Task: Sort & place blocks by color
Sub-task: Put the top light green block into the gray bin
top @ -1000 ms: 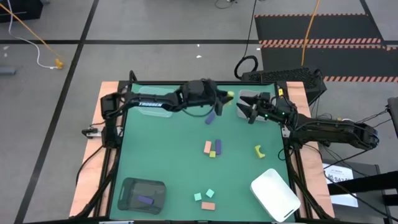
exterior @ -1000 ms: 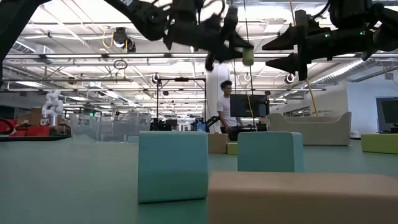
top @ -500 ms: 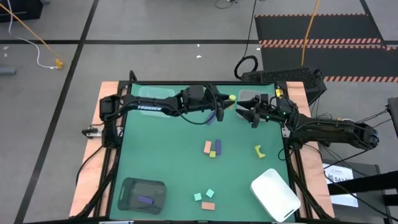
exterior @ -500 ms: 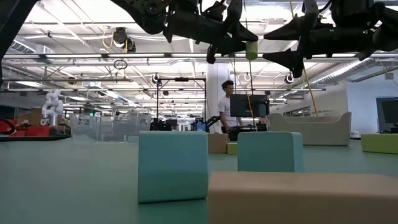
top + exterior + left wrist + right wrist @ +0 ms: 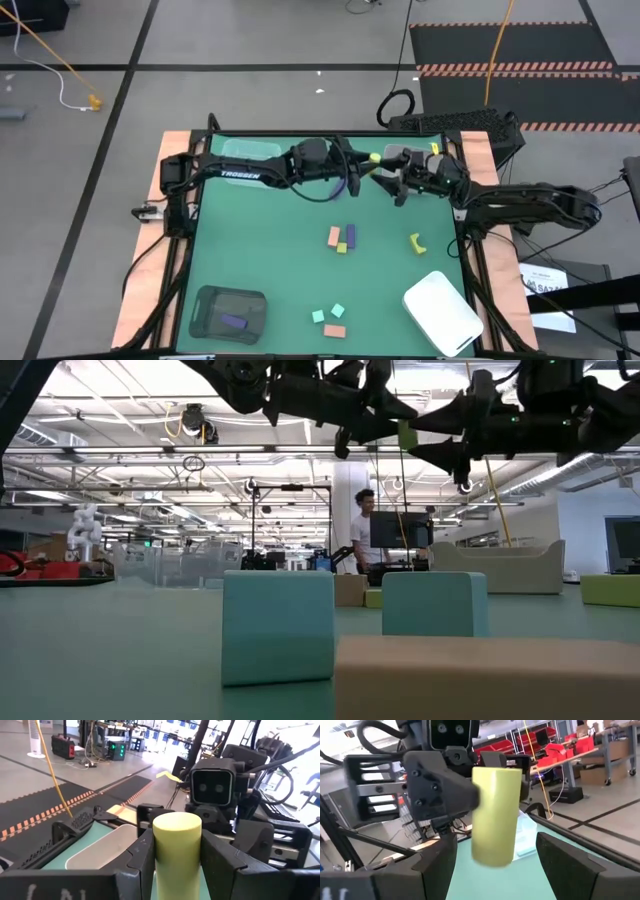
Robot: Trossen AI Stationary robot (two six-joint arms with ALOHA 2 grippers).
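Observation:
My left gripper (image 5: 365,163) reaches level over the far middle of the green table, shut on a yellow-green round block (image 5: 372,157). My right gripper (image 5: 392,180) faces it from the right, open. In the right wrist view the right fingers (image 5: 432,865) stand wide on either side of the block (image 5: 495,815), apart from it. Loose blocks lie on the table: salmon (image 5: 333,237), purple (image 5: 351,235), yellow-green (image 5: 342,247), a curved yellow-green piece (image 5: 417,241), two teal (image 5: 328,314) and a salmon bar (image 5: 334,330). My left gripper pinches the block's two opposite sides (image 5: 165,862) between its two fingers (image 5: 142,860). The fingers lie level and come from the table's left. The block stands upright in the hold, its round top (image 5: 176,822) above the fingers, lifted well clear of the table.
A clear tray (image 5: 250,150) and a white tray (image 5: 408,156) stand at the far edge. A dark tray (image 5: 215,300) holding a purple block sits near left, a white tray (image 5: 442,312) near right. A person stands in the room beyond (image 5: 362,540).
My right gripper has come toward the table's left and tipped, so its open fingers now flank the block held by my left gripper. My left gripper has edged toward the near side with the block, which stays upright and clear of the table.

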